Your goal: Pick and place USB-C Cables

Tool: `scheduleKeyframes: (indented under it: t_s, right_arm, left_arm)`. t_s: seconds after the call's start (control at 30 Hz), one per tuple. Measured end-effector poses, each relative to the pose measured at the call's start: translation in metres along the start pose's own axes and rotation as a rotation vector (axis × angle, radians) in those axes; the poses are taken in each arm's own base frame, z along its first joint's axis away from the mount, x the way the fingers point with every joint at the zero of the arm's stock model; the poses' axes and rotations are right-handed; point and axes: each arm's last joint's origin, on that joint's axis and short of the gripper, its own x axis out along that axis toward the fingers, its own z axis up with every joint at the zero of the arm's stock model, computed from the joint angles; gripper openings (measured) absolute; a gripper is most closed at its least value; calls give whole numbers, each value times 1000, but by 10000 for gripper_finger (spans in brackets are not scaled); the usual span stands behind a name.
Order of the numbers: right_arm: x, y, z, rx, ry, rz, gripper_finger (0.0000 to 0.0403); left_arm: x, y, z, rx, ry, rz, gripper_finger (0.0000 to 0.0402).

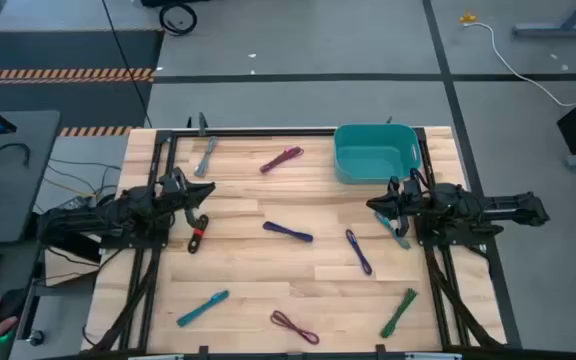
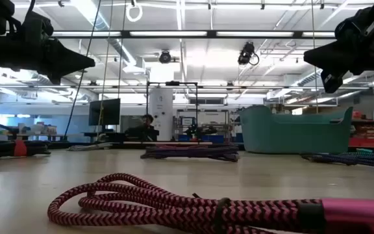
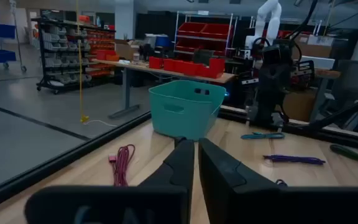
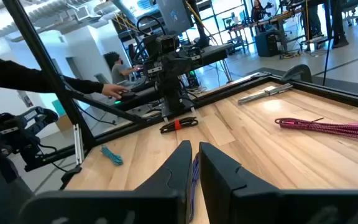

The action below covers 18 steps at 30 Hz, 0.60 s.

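Several short bundled cables lie flat on the wooden table: grey (image 1: 205, 155), magenta (image 1: 281, 159), red-and-black (image 1: 198, 233), two purple (image 1: 288, 231) (image 1: 358, 250), two teal (image 1: 203, 308) (image 1: 398, 232), magenta (image 1: 294, 326) and green (image 1: 399, 312). The teal bin (image 1: 375, 152) stands at the far right. My left gripper (image 1: 206, 194) is shut and empty above the table's left side, just beyond the red-and-black cable. My right gripper (image 1: 376, 204) is shut and empty at the right side, in front of the bin. Both hang clear of the table in the low view.
Black frame rails (image 1: 268, 131) run along the table's far edge and sides. A person's arm (image 4: 42, 81) reaches over equipment beyond the table's left side. The near magenta cable (image 2: 193, 205) lies close to the front edge.
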Motion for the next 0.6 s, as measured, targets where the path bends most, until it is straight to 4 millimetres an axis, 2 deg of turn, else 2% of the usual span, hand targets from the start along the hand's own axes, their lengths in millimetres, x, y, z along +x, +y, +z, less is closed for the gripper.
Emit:
scheduleKeyframes:
  t_s: [0.27, 0.6]
  right_arm:
    - [0, 0, 0, 0, 0, 0, 35]
    - [0, 0, 0, 0, 0, 0, 35]
  left_arm:
    - [0, 0, 0, 0, 0, 0, 38]
    - [0, 0, 0, 0, 0, 0, 28]
